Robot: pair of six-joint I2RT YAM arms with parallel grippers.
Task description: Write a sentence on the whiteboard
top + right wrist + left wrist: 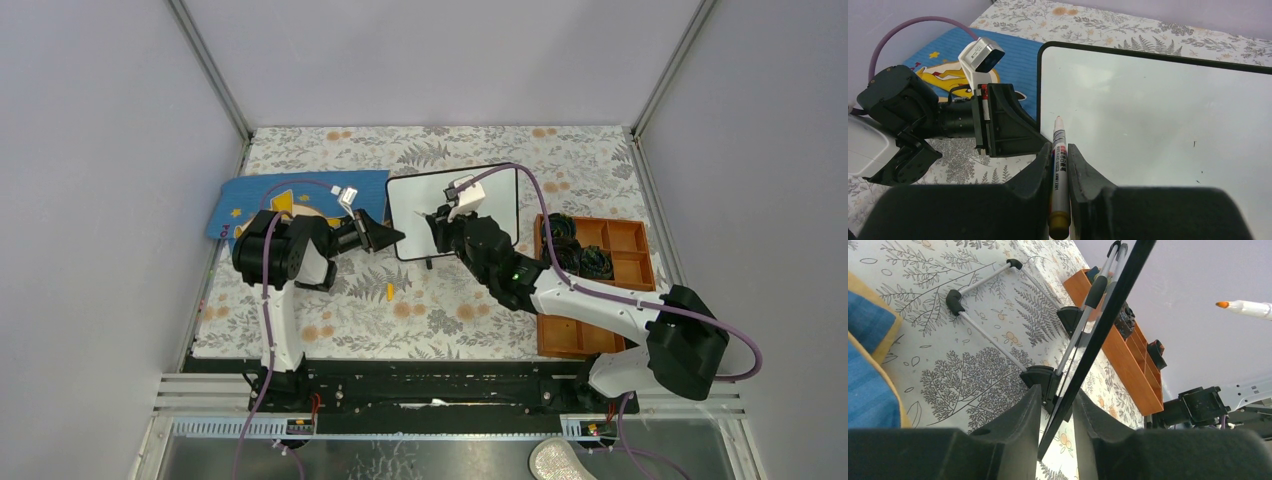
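The whiteboard [480,205] stands tilted at the middle of the table, glossy white with a thin black frame. It shows no orange sentence in the right wrist view [1158,115], only a few tiny dark specks. My left gripper [388,238] is open around the board's left frame edge [1098,325], which runs between its fingers [1030,410]. My right gripper [440,222] is shut on a white marker [1060,160] with an orange tip [1223,304]. The tip is well off the board's left part; it does not touch.
A blue mat with a yellow plane [250,200] lies behind the left arm. An orange compartment tray [620,250] with dark items sits right of the board. A small orange piece [390,291] lies on the floral cloth. The board's wire stand [988,335] rests behind it.
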